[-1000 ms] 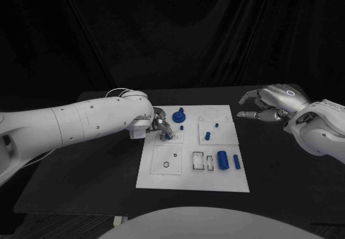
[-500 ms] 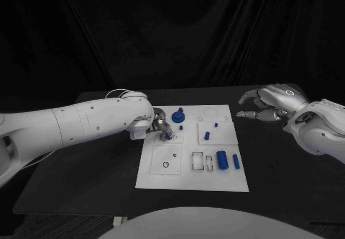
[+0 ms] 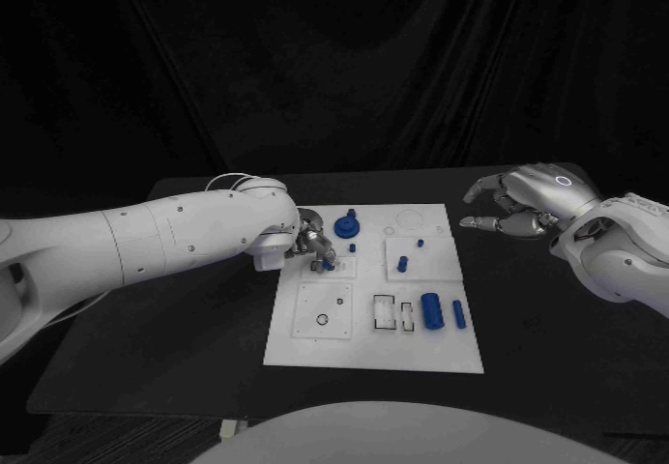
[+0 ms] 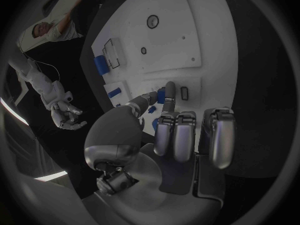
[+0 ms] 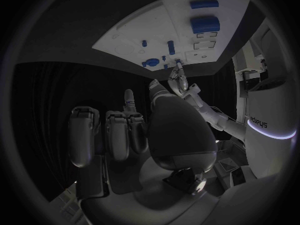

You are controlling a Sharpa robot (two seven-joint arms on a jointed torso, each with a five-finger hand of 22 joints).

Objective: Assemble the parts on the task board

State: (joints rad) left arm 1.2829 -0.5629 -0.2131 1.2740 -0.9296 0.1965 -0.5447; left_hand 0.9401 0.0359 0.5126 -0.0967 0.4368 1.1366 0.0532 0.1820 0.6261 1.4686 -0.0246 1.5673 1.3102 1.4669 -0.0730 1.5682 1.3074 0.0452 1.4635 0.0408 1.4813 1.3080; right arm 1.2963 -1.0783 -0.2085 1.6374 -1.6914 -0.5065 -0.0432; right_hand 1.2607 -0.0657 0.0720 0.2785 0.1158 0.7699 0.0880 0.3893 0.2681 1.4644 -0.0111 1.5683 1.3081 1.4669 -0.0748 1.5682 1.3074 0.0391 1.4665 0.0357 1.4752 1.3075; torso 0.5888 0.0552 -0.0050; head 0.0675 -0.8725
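Black table point(image 3: 182, 329), with the white task board point(image 3: 376, 353) laid flat mid-table. A small blue part point(image 4: 160, 96) is pinched by the left hand point(image 3: 309, 244) over the board's upper-left corner — right beside the blue gear-shaped part point(image 3: 347, 228). Off the board's right edge, the right hand point(image 3: 527, 203) is held loosely curled — nothing in it.

White task board point(image 3: 365, 353) on a black counter point(image 3: 167, 358). Blue parts: a round piece point(image 3: 347, 228), a thick cylinder point(image 3: 431, 310), a slim rod point(image 3: 457, 312). Both silver: left hand point(image 3: 309, 242), right hand point(image 3: 527, 205).
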